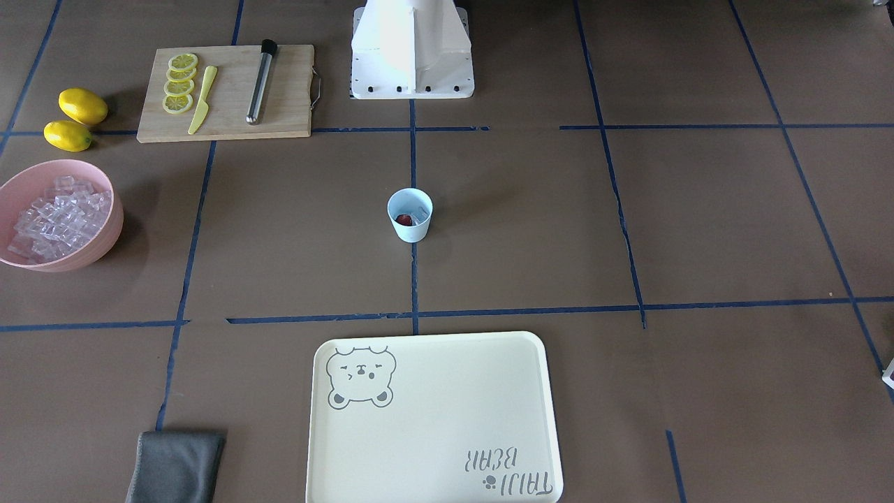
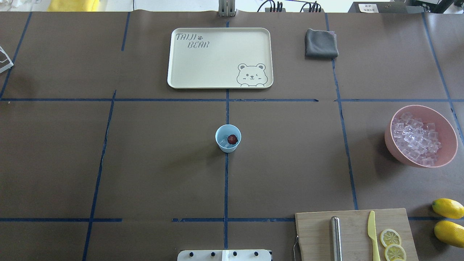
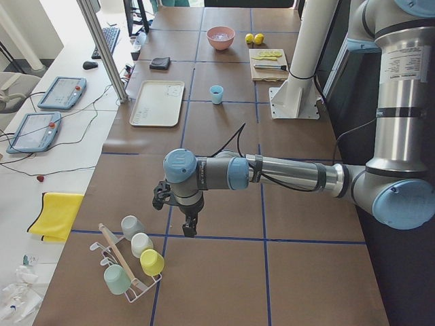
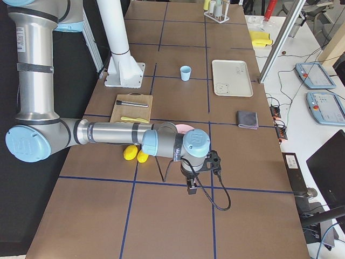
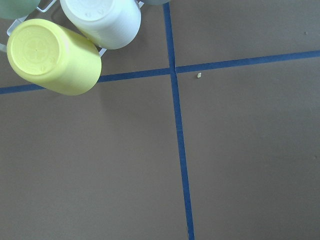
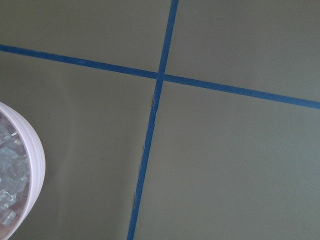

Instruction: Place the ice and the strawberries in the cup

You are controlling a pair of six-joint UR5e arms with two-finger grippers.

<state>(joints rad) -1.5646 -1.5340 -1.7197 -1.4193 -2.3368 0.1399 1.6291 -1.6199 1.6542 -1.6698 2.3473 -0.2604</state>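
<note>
The pale blue cup stands upright at the table's middle. In it lie a dark red strawberry and some clear ice. More ice cubes fill the pink bowl. My left gripper hangs far from the cup, near a rack of cups. My right gripper hangs beyond the pink bowl, far from the cup. They show only in the side views, so I cannot tell whether either is open or shut.
A cream tray lies beyond the cup. A cutting board holds lemon slices, a yellow knife and a metal rod. Two lemons and a grey cloth lie nearby. A cup rack stands by the left gripper.
</note>
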